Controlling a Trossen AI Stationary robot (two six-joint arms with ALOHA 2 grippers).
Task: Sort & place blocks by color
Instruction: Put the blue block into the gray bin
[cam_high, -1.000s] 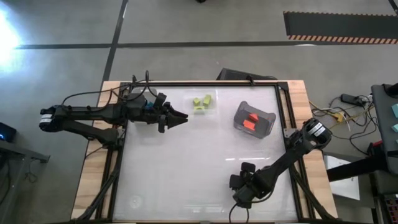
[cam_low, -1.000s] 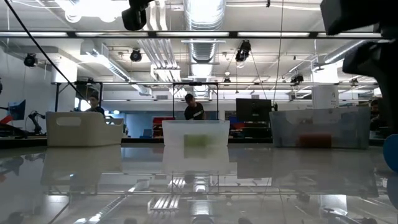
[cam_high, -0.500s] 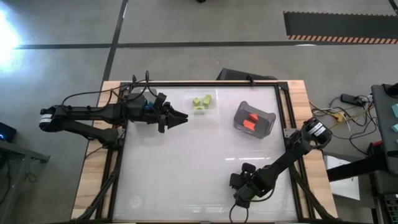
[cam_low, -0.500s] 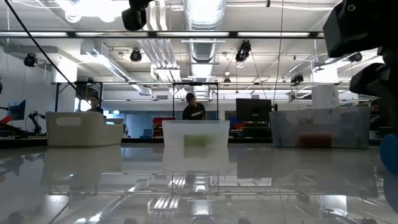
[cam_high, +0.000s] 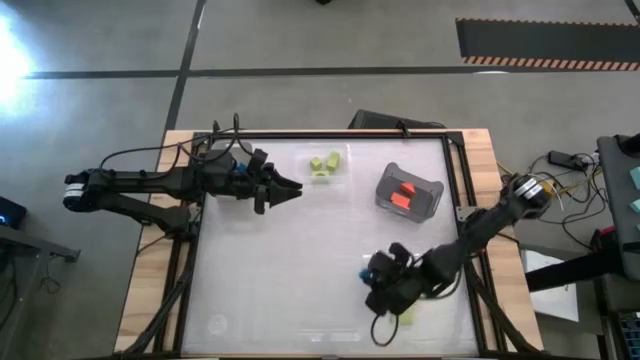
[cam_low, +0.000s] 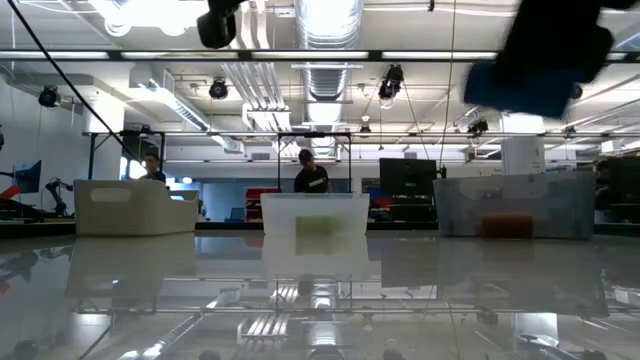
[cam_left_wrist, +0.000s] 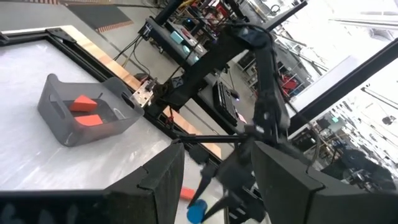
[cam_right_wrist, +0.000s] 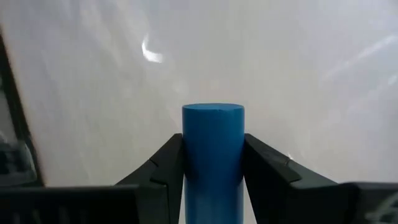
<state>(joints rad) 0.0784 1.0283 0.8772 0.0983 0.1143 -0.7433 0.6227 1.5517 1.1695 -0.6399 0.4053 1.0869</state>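
Blue cylinder (cam_right_wrist: 213, 155) sits clamped between the right claw's (cam_high: 385, 292) two fingers, flat top up, shown plainly in the right wrist view. That claw hangs over the near right part of the desk (cam_high: 290, 270), lifted clear of the surface as far as the high view tells. A yellow-green block (cam_high: 407, 315) lies on the desk just beside it, partly hidden by the arm.

Handling, as a judgement: the cylinder looks like a small, rigid toy block, light and not fragile. Its smooth round side is the weak point, since flat fingers meet a curve along narrow lines only, so it could twist or slide out under a quick swing. The hold across its middle, with the fingers on opposite sides, seems the right one; a grip near the top end would let it tip.

Other blocks are already sorted: yellow-green ones (cam_high: 323, 164) in the clear bin at the far middle, two red-orange ones (cam_high: 402, 194) in the grey bin (cam_high: 432, 192) at the far right. The white bin (cam_low: 135, 206) in the low view shows no blocks from here, so I cannot tell what is inside.

The left claw (cam_high: 292, 189) waits over the far left of the desk, pointing right, past the near side of the clear bin, its fingers parted and empty in its wrist view.
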